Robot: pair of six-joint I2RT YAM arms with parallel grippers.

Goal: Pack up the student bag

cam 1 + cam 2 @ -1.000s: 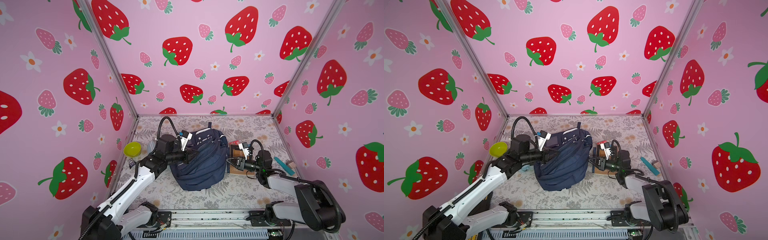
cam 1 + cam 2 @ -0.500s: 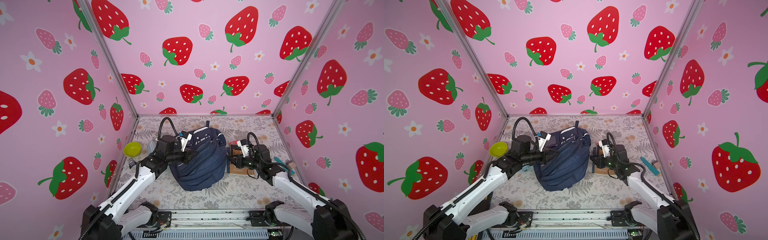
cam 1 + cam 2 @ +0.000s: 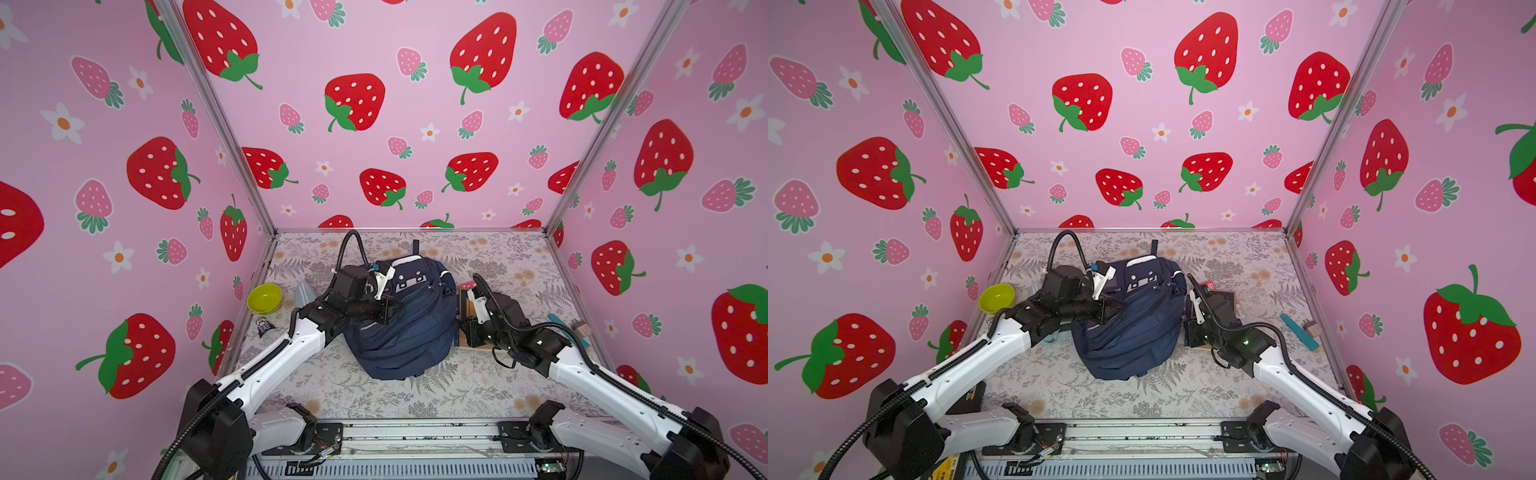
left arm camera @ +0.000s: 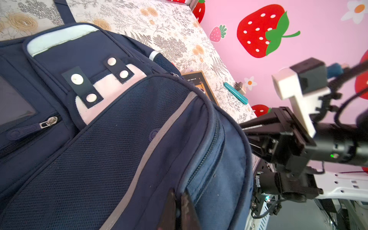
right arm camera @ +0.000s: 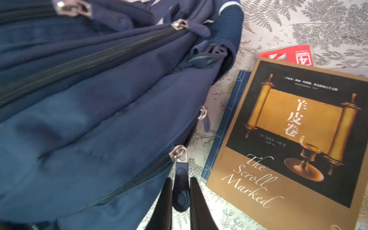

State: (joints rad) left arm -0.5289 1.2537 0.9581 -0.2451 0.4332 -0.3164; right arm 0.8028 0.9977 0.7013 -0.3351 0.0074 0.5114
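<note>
Two fingers of the left gripper (image 4: 178, 194) pinch shut on fabric at 10 o'clock on the bag (image 3: 407, 332), which we see slumped at the middle of the table (image 3: 415, 399). At the bag's 3 o'clock, the right gripper (image 5: 180, 181) is closed on a zip pull (image 5: 180, 169); a book (image 5: 294, 129) lies just beyond.
</note>
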